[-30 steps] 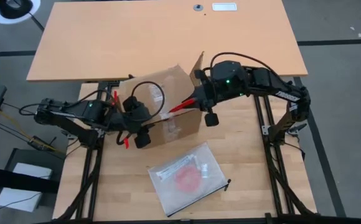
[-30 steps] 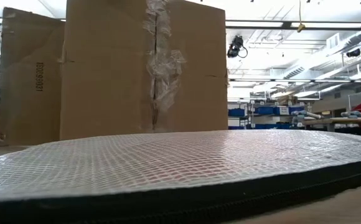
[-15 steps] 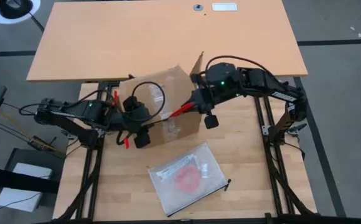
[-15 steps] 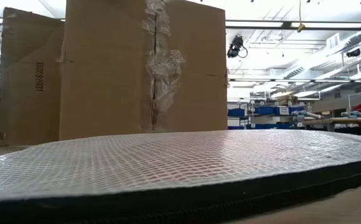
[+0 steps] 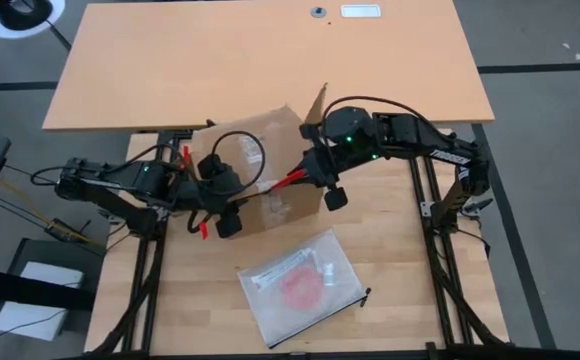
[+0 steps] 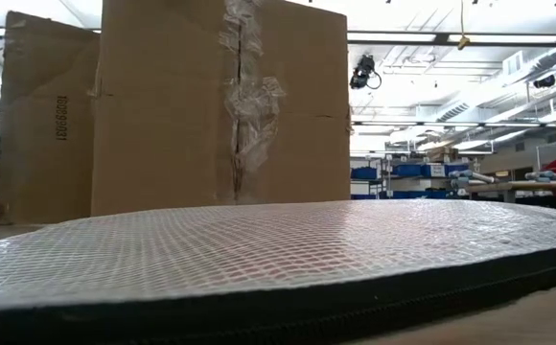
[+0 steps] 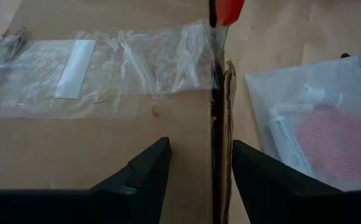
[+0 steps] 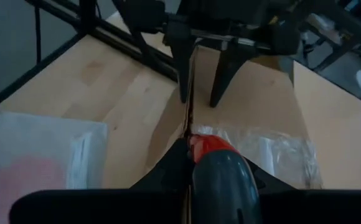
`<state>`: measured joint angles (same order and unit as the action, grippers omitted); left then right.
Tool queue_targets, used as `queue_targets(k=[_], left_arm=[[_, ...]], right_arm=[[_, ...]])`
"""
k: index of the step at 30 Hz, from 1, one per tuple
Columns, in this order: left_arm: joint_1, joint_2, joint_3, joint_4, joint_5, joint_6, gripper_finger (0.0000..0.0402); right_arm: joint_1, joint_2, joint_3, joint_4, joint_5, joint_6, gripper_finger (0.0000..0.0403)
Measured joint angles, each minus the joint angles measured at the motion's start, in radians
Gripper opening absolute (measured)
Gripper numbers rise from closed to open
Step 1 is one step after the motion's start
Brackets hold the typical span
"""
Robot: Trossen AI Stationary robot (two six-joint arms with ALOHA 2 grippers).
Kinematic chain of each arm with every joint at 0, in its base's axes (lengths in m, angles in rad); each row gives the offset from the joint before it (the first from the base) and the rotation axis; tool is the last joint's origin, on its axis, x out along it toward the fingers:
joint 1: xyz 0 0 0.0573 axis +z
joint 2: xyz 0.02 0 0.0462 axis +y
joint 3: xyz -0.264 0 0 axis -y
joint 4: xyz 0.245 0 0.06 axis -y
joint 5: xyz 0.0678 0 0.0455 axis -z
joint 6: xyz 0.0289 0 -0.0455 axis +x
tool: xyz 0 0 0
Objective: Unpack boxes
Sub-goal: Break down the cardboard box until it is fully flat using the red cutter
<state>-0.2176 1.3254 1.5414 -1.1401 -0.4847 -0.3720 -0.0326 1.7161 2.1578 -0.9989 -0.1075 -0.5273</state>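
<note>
Centre frame, the right pincer (image 5: 308, 172) gripped the box cutter (image 5: 287, 179), slitting tape; the left pincer (image 7: 200, 163) gaped astride the carton (image 5: 260, 150) flap; contents unseen.

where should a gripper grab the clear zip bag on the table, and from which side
A judgement: take the zip bag by a bare corner or edge of its mesh plastic, away from the red item inside. It lies flat on the table in front of the carton, clear of both arms, so come straight down from above and pinch an edge; flat as it is, a side approach would likely only push it.
</note>
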Motion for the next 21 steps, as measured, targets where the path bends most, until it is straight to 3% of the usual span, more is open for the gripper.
queue_targets(k=[13,21], left_arm=[[0.0,0.0,0.0,-0.016,0.0,-0.02,0.0182],[0.0,0.004,0.041,-0.018,0.018,-0.027,0.0182]], right_arm=[[-0.006,-0.044,0.0,-0.167,0.079,0.005,0.0055],[0.001,-0.104,0.0,-0.046,0.061,0.11,0.0055]])
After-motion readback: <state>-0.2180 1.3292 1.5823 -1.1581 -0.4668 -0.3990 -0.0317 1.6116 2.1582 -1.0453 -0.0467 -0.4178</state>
